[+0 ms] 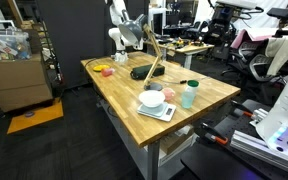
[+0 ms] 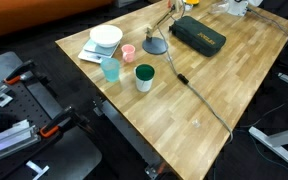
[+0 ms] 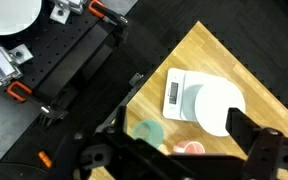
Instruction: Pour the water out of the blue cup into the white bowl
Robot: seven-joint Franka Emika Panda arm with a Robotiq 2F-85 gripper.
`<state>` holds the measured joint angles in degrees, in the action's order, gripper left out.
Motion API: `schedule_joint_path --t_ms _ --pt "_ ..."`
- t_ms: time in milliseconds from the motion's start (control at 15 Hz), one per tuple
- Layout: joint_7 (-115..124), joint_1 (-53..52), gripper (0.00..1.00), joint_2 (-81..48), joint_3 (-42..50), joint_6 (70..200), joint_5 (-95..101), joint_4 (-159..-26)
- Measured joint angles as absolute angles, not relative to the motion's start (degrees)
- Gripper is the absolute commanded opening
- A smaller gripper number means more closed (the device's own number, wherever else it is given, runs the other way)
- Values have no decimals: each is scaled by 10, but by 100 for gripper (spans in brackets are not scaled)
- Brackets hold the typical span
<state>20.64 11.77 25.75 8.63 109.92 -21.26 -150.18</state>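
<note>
Closest to the wrist camera, the gripper hangs high above the worktop with its 2 dark fingers spread wide and nothing between them, so it is released. Below it in that view lies the white bowl, sitting on a flat white kitchen scale near the worktop's corner. In both exterior views the blue cup stands upright on the wood, just beside the scale, apart from the bowl and close to the worktop's edge. A small pink cup stands near the scale, between the bowl and the blue cup, and a white cup with a green rim stands near the blue cup on its other side. Further along the worktop are a desk lamp with a round base, a long black case and a thin cable running across the wood. Whether the blue cup holds water I cannot tell
</note>
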Motion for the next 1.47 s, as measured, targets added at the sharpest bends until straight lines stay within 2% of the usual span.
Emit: schedule_joint_path --t_ms 733,1467 --pt "259 153 100 90 150 1264 -390 -1495" --pt "268 153 100 83 150 1265 -408 -1490"
